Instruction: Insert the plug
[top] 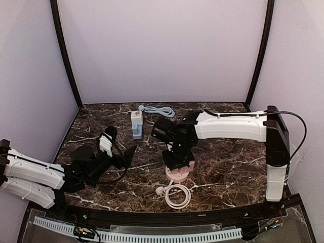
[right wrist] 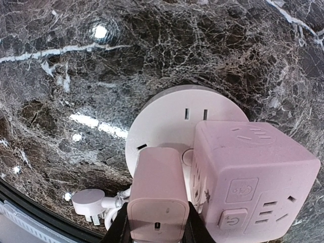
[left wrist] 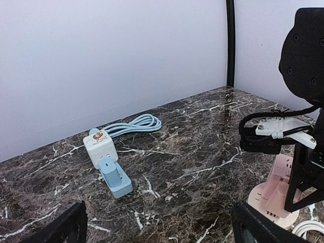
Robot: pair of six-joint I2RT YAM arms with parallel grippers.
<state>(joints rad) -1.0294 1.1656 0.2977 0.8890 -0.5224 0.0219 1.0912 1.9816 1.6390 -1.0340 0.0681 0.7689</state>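
Observation:
A pink plug adapter [right wrist: 156,192] is held upright between my right gripper's black fingers [right wrist: 120,229]. It stands on the round white base [right wrist: 167,116] of a pink cube socket [right wrist: 250,177], right beside the cube's side face. In the top view my right gripper [top: 177,158] hangs over that pink socket [top: 178,174]. My left gripper [left wrist: 157,228] is open and empty; only its two dark fingertips show. It also shows in the top view [top: 121,152], low at the left.
A white cube socket [left wrist: 99,147] with a blue adapter [left wrist: 114,177] and a pale blue cable [left wrist: 136,124] lies at the back. A white cable coil with a three-pin plug [top: 174,195] lies near the front edge.

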